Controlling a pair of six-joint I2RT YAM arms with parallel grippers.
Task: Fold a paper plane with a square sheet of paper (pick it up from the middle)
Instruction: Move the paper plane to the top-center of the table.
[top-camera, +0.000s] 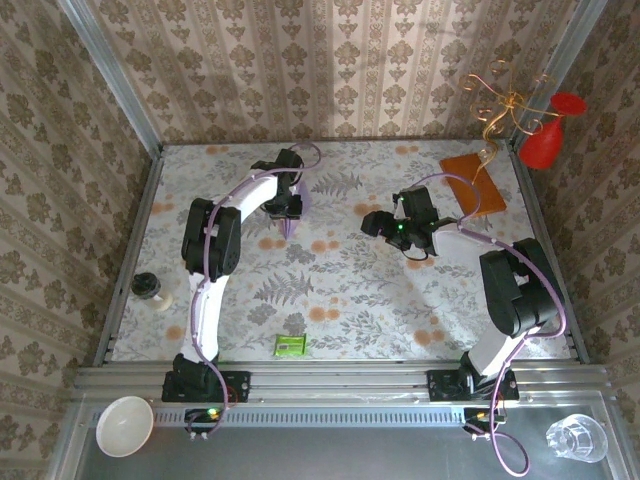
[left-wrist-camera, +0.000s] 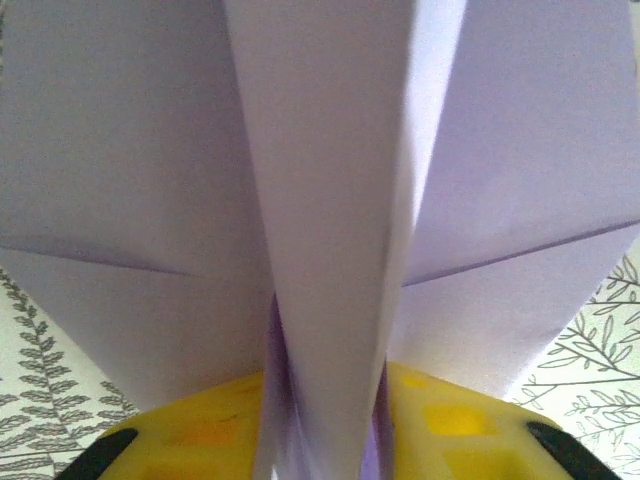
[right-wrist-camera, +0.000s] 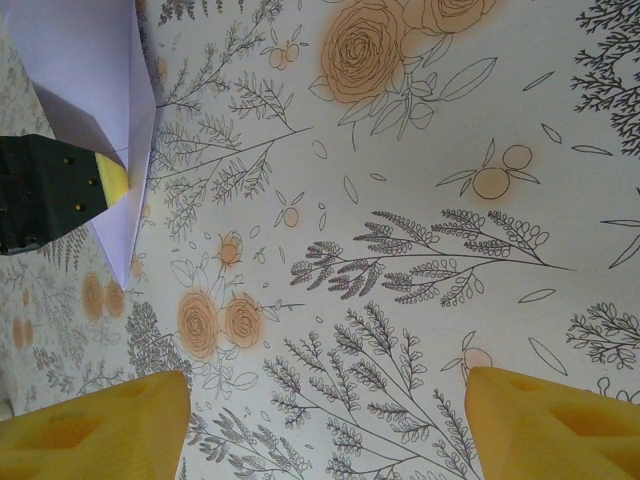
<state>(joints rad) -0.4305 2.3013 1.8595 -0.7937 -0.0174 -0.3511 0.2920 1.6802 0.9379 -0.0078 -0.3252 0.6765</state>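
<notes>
Two arms stand here, the left arm (top-camera: 205, 250) and the right arm (top-camera: 515, 290), each ending in one gripper, so two in all: the left gripper (top-camera: 290, 212) and the right gripper (top-camera: 372, 224). One paper plane (left-wrist-camera: 330, 200) sits at the left gripper, one orange-brown board (top-camera: 473, 185) lies near the right gripper on its outer side, and one green packet (top-camera: 290, 346) lies nearer the arms' bases than both. Well apart from either gripper are one red goblet (top-camera: 548, 140), one gold wire ornament (top-camera: 505, 100), one white bowl (top-camera: 125, 425), one clear glass (top-camera: 577, 437) and one small dark-topped cup (top-camera: 148, 288).

Fingers (right-wrist-camera: 100, 425) spread above floral cloth (right-wrist-camera: 400, 200); paper plane (right-wrist-camera: 90, 70) upper left.
</notes>
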